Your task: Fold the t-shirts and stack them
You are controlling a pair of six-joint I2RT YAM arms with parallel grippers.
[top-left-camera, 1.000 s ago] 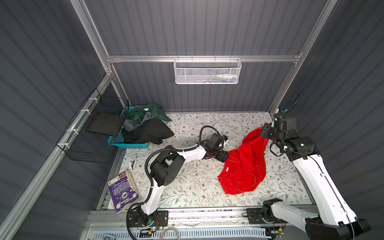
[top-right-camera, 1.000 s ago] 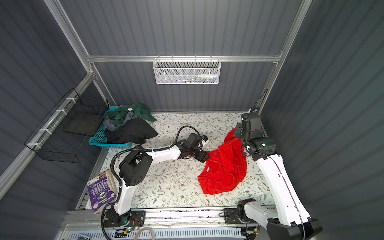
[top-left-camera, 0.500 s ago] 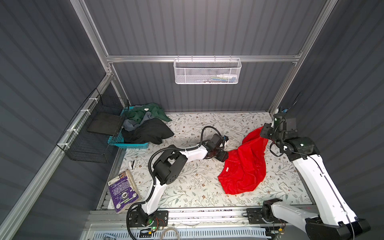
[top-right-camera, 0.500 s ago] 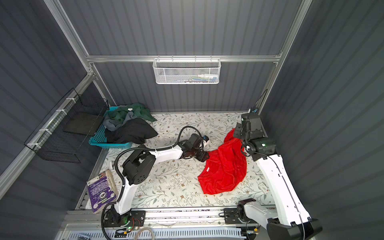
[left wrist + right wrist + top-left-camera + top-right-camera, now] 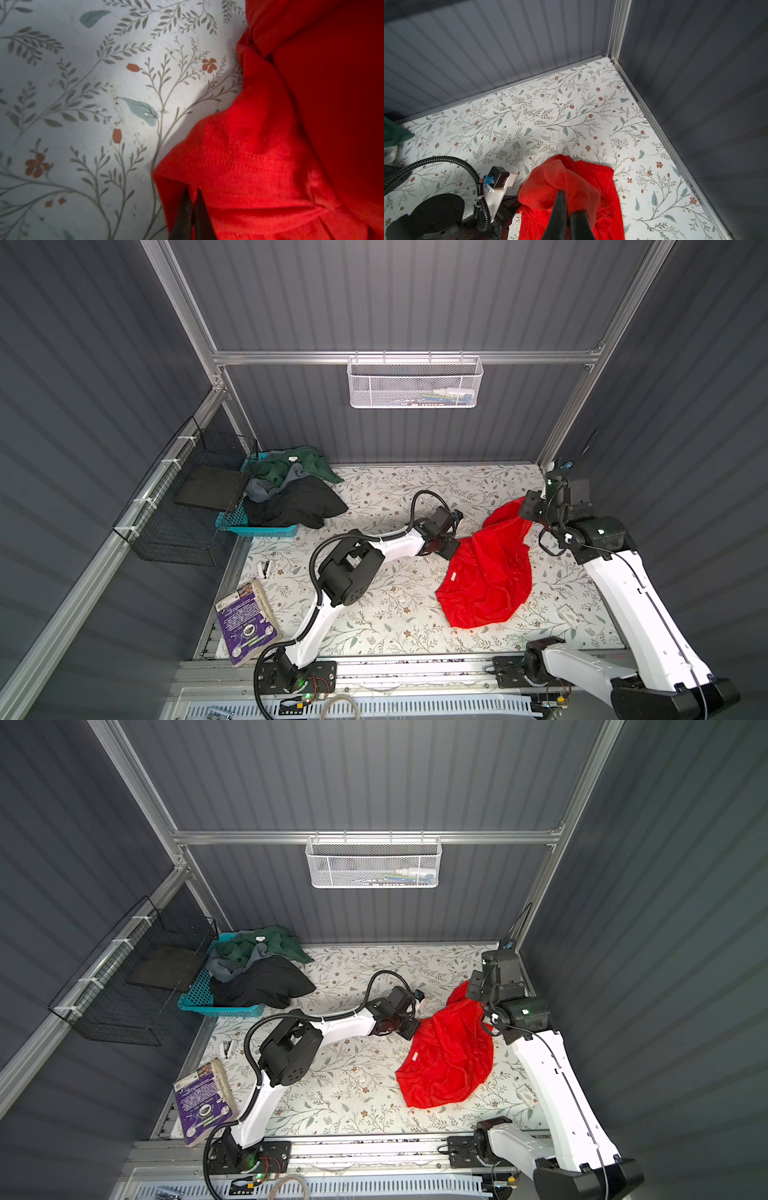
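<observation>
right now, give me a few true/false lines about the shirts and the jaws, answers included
1. The red shirt lies folded flat. False: it is crumpled, with one end held up.
2. The right jaws are shut on the red shirt. True.
3. The teal basket is empty. False: dark shirts are heaped in it.
4. The left jaws are shut at the red shirt's edge. True.

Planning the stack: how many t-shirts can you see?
4: red shirt crumpled on the table; green shirt, grey shirt and black shirt heaped in the teal basket. More may hide underneath.
</observation>
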